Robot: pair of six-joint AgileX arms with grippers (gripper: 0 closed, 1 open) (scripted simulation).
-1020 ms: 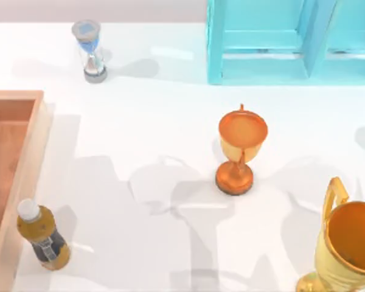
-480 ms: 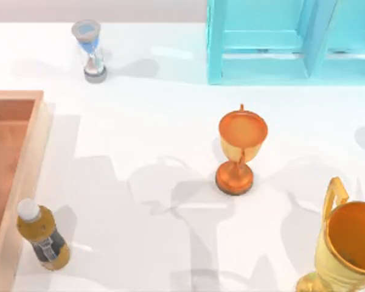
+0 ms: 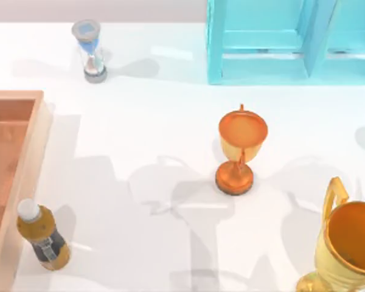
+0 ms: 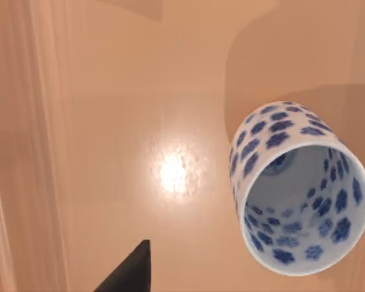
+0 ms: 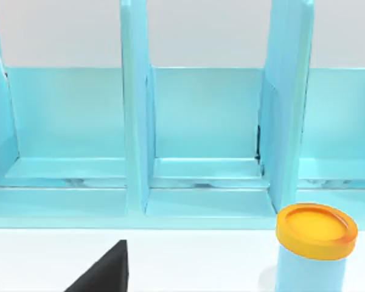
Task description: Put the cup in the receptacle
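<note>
Cup inside the tray, apparently standing mouth-up on the tray floor, just beside its own shadow. Seen from the left wrist looking down into the mouth. Likely set there as the task's goal spot, so placing judged done or nearly so.

Left tool over the tray floor, apart from the cup, no contact visible. Apart or together: cannot tell. Probably hovering there to release and lift off.

Right tool parked over the counter, facing the turquoise shelf and a blue jar with an orange lid. Apart or together: cannot tell.

Edges and room: tray at the left edge of the top frame, running out of the frame. One wooden wall seen from the left wrist, well apart from the cup, with bare floor between. Bottle at lower left, touching or just beside the tray's outer wall. Best avoided on any sideways retreat. Straight up looks the safest exit. Hourglass upper left, orange trophy centre, gold trophy lower right, all well apart from the tray. Wide open counter between tray and trophies.
</note>
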